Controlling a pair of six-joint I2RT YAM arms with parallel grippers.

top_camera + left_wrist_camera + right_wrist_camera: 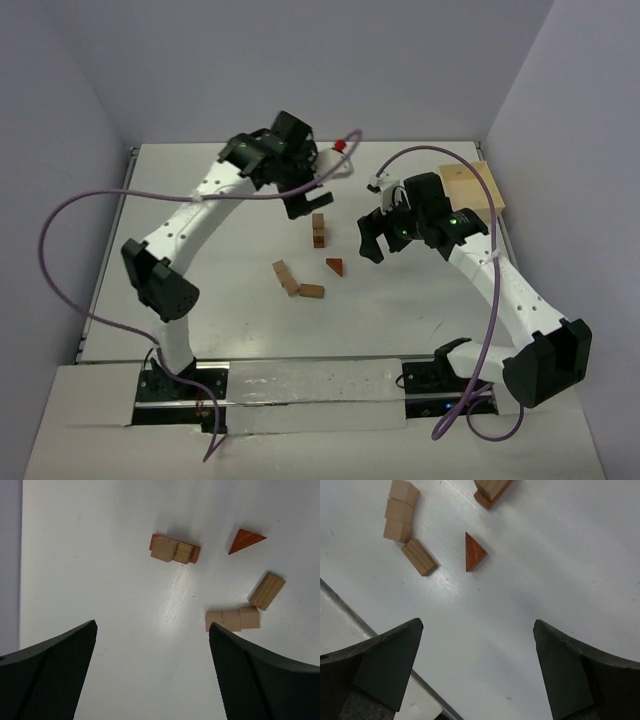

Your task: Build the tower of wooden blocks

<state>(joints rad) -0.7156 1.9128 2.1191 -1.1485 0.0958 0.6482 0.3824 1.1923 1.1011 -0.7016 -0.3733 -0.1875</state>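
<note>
Tower: the wood block tower (pixel 319 230) stands mid-bench, between the two arms. It's a reddish-brown bar at the bottom with tan blocks on top. Can't really tell how many layers from these angles.

Loose bits: the triangular wedge (pixel 335 266) lies just in front of the tower. Nearer the arm bases, a curved row of tan cuboids (pixel 286 277) sit touching each other, with a single tan bar (pixel 312 291) right at the end of that row.

Left jaws: wide open, nothing in them, hanging over the bench (pixel 420 310) on the far side of the tower.

Right jaws: also fully open and empty, off to the right of the tower, looking down at the wedge.

Progress: I'd call it started but nowhere near done. The base is up, but the wedge, the bar and the row of cuboids are all lying flat.

What's left: stack the loose ones. The wedge probably goes last, as the cap.
</note>
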